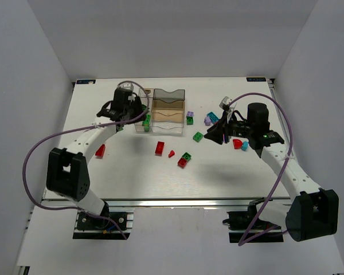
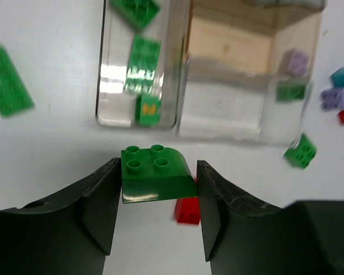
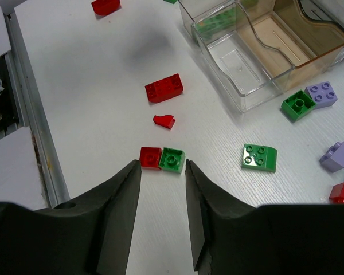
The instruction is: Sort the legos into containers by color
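The left gripper (image 2: 158,192) pinches a green brick (image 2: 155,169), the green-filled narrow compartment (image 2: 105,112) just ahead being its likely destination, while the right gripper (image 3: 162,169) hangs part-open, empty.

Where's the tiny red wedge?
In the top view, the tiny red plastic wedge lies on the white table, between the red rectangular brick at left and the red-and-green pair at right.

I see only half a red brick (image 2: 187,212) behind the green brick (image 2: 155,172). The tray (image 2: 235,123) is cropped at the top edge.
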Controlling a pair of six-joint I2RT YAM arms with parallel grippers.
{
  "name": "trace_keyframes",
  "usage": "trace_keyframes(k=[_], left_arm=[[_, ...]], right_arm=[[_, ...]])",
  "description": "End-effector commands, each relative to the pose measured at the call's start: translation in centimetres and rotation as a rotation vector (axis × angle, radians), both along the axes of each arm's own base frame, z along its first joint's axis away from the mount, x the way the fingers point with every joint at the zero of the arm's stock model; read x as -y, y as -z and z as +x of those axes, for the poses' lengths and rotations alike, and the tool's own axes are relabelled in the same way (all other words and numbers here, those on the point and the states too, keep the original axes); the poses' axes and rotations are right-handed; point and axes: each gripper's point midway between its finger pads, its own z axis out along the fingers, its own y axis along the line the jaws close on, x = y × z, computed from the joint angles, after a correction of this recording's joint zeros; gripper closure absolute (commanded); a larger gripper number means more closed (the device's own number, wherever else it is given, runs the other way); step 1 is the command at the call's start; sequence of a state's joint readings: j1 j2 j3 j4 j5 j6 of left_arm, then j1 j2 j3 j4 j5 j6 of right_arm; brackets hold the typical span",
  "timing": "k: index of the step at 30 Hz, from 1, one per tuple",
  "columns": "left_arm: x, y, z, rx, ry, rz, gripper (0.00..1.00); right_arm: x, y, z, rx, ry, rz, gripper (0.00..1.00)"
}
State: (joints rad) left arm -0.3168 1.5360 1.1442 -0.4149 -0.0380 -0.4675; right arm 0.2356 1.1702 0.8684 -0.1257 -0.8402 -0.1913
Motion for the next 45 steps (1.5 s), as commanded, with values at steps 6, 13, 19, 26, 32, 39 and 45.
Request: trace_keyframes(k=[6, 13, 19, 26, 32, 39, 45], left_arm=[[0.6, -0.8, 8.0, 0.076, -0.029, 0.074, 0.79], [1.8, 1.0, 11.3, 0.035, -0.044, 0.095, 0.32], [1.9, -1.4, 11.6, 0.081, -0.038, 0.084, 0.18], [3.1, -5.9, 6.0, 0.180, 0.100, -0.066, 0.65], [1.0, -6.2, -1.6, 0.288, 0.161, -0.067, 0.64], [-1.7, -6.6, -3.5, 0.344, 0.118, 0.057, 0.32], [-2.5, -9.0, -4.0, 0.419, 0.092, 0.069, 0.30]], right_arm=[[0.0, -1.0, -0.1, 0.038, -0.014, 0.008, 0.58], [0.2, -0.7, 0.0, 0.045, -0.009, -0.003, 0.54], [-0.1, 0.3, -0.2, 0.064, -0.071, -0.027, 0.34], [-0.2, 5.1, -2.4, 0.460, -0.458, -0.220, 0.20], [2.2, 12.5, 0.9, 0.706, -0.717, -0.593, 0.16], [1.9, 15.5, 6.6, 0.674, -0.827, -0.760, 0.22], [0.7, 16.6, 8.8, 0.670, -0.858, -0.798, 0.23]])
